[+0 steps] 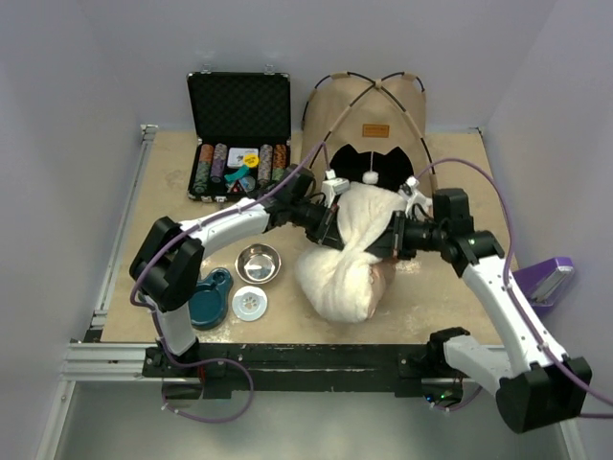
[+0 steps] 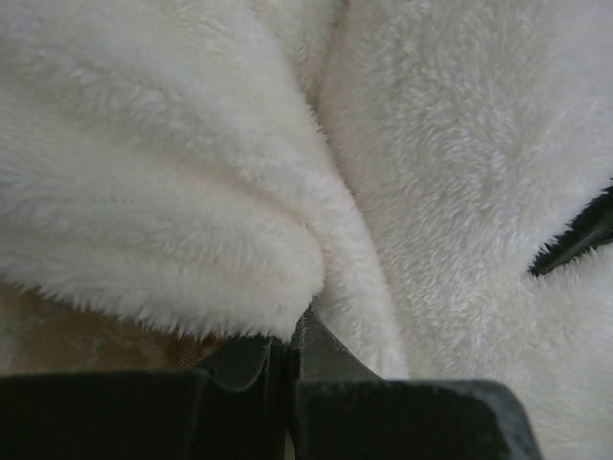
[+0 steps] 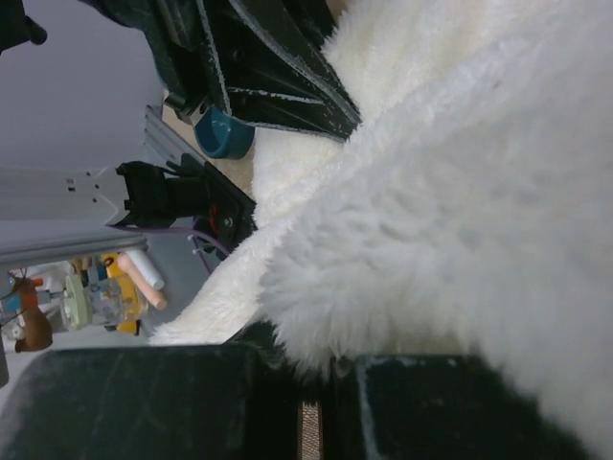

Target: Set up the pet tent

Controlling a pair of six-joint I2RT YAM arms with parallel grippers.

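Top external: we pinch the white cushion (image 1: pixel 347 278) with left fingers (image 1: pixel 336 219) and right fingers (image 1: pixel 394 236), likely to load the pet tent (image 1: pixel 369 107) beyond.

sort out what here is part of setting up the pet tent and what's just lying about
For the job:
pet tent
white fluffy cushion, probably its bedding

Just lying about:
poker chip case
steel bowl
teal plastic piece
white round lid
purple box-like holder
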